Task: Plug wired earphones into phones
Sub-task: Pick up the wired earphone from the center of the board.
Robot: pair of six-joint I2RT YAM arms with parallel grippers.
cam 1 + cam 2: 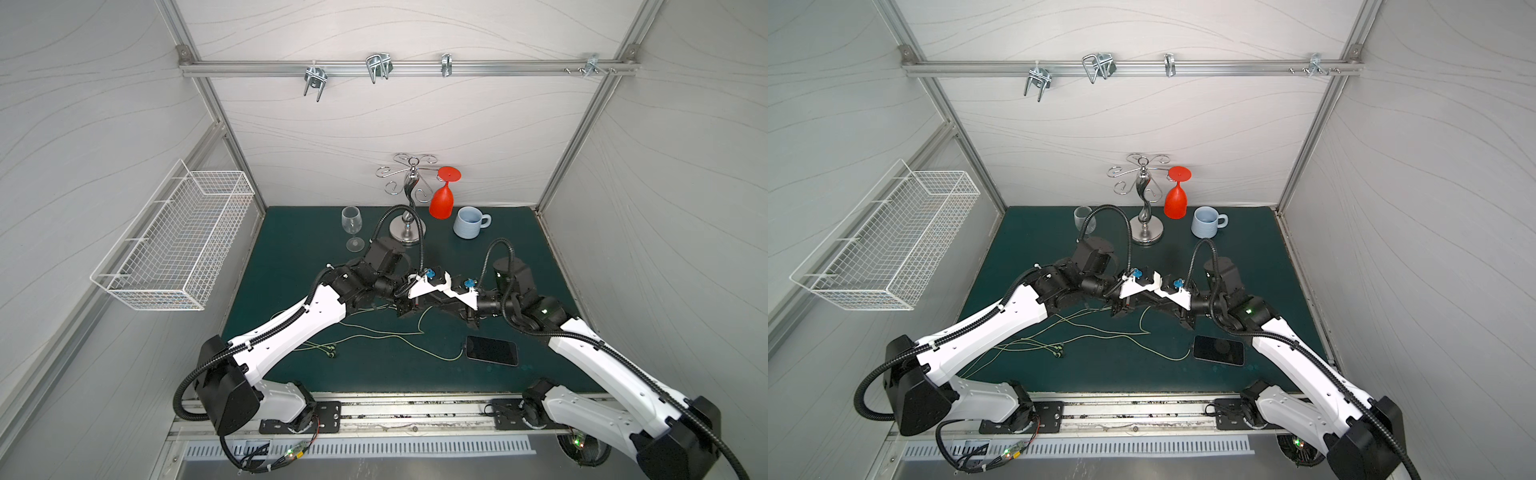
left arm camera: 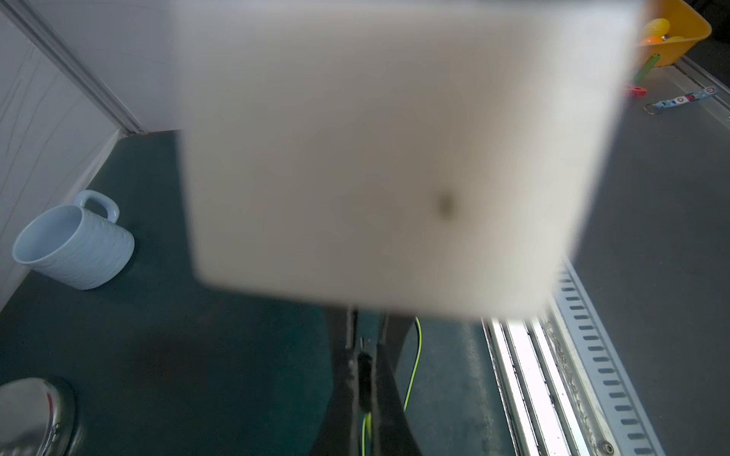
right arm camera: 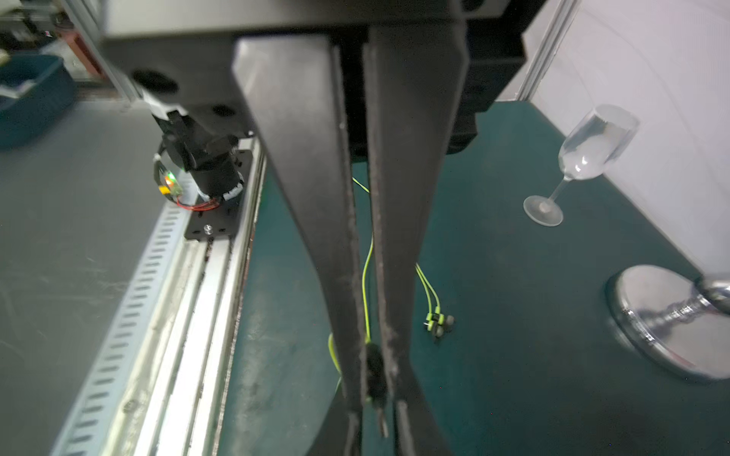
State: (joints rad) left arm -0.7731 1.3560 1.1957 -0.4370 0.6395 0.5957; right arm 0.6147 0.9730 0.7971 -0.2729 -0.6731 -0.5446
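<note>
Nearest you in both top views, the left arm [image 1: 286, 332] and right arm [image 1: 590, 361] reach up from the front rail and meet over the middle of the green mat [image 1: 291, 257]. Just in front of the right arm a phone [image 1: 491, 350] lies flat, screen up, black and glossy with rounded corners. One thin cable ends at its short edge, on the side toward the left arm. The earphones [image 1: 376, 331] are pale yellow-green threads looping loosely across the mat between the left arm and the phone. Their small earbuds [image 1: 331, 352] are bunched close to the left arm. At the back stand a wine glass [image 1: 352, 228], a silver rack [image 1: 409, 195] and a blue mug [image 1: 469, 222]. In the left wrist view a blurred white block [image 2: 395, 158] fills most of what you see. Below it the left gripper [image 2: 366, 355] is pressed together on the small dark plug [image 2: 365, 371], with a bright strand of cable beside it. In the right wrist view the left gripper [image 3: 375, 395] shows two long dark fingers [image 3: 316, 237] a narrow slit apart. The plug sits between their tips, its metal pin pokes out past them, and the cable runs back up the slit.
</note>
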